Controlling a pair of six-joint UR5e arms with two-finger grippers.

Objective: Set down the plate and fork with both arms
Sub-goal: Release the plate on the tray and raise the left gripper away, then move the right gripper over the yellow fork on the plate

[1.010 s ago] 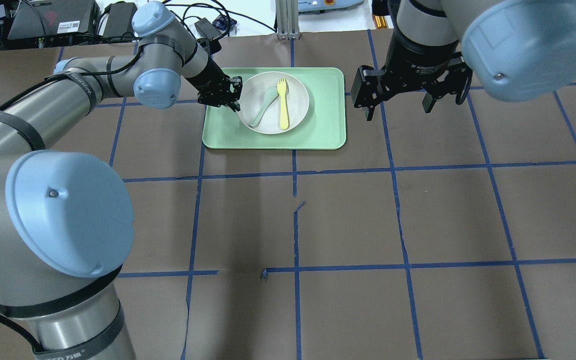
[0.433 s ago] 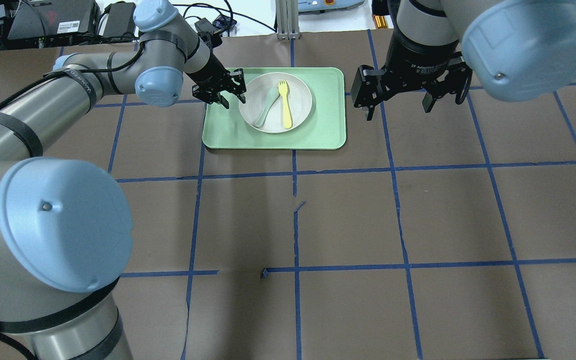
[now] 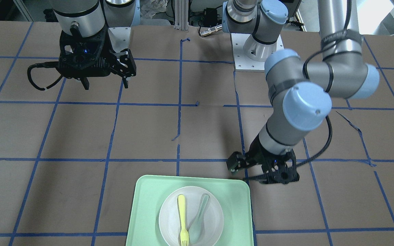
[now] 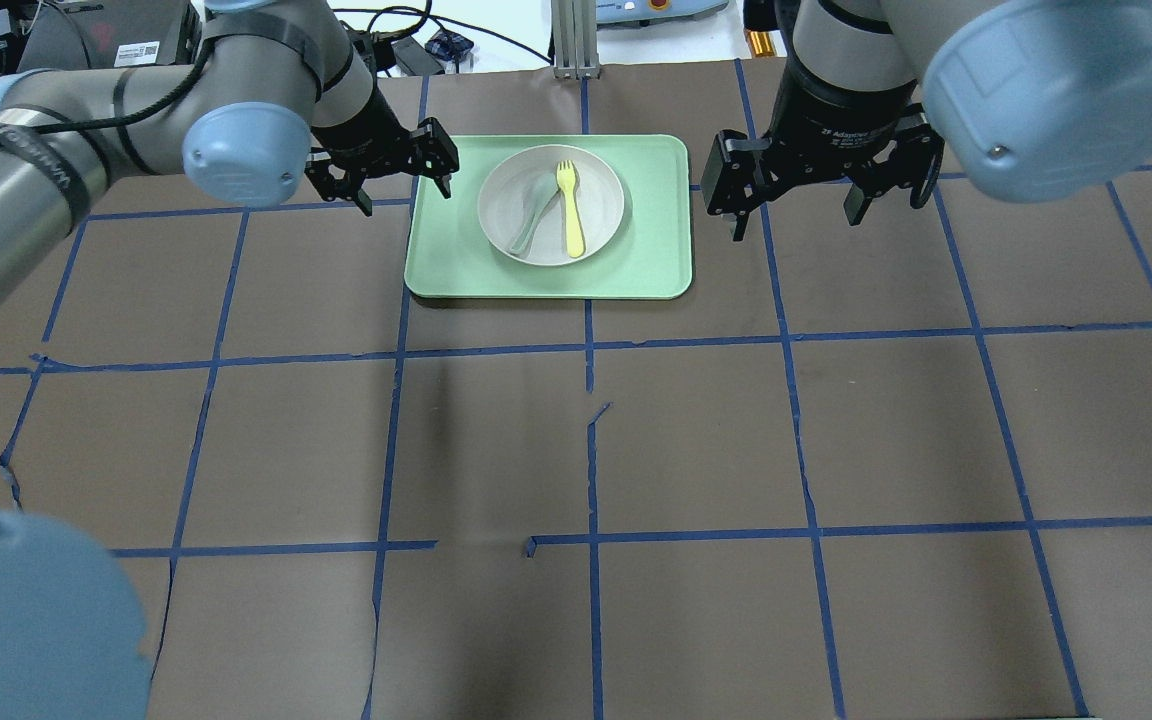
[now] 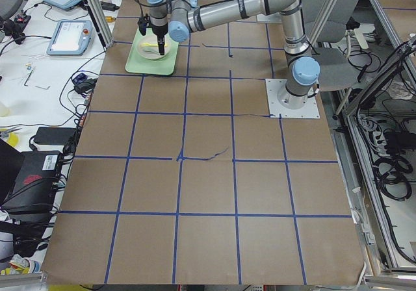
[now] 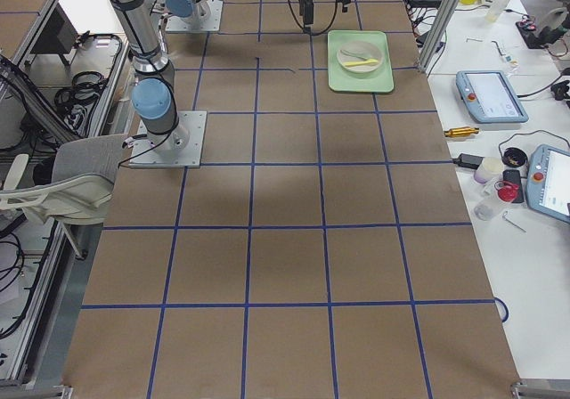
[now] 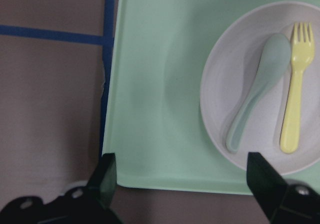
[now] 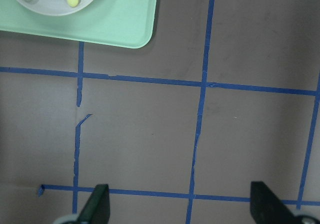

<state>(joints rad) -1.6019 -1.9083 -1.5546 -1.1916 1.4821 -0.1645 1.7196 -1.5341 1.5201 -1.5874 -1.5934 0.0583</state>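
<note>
The off-white plate [image 4: 604, 195] lies on the mint-green tray [image 4: 656, 265]. The pale-yellow fork [image 4: 569, 212] lies on the plate, beside a grey-green spoon [image 4: 531, 215]. My left gripper [image 4: 406, 198] is open and empty, above the tray's left edge and clear of the plate. In the left wrist view its open fingers frame the tray [image 7: 150, 84], with the plate [image 7: 220, 99] and fork [image 7: 295, 104] ahead to the right. My right gripper [image 4: 794, 225] is open and empty over the table, right of the tray. The front view shows the plate [image 3: 214, 218], the fork [image 3: 182, 222] and the left gripper [image 3: 258, 172].
Brown paper with a blue tape grid covers the table [image 4: 696, 440]. The right wrist view shows the tray's corner [image 8: 125, 24] and bare paper below it. Cables and devices lie beyond the far table edge [image 4: 236, 30].
My left gripper has pulled away from the plate's left rim, moved left to the tray's edge and opened wide. The plate, the fork and the right arm have stayed in place.
</note>
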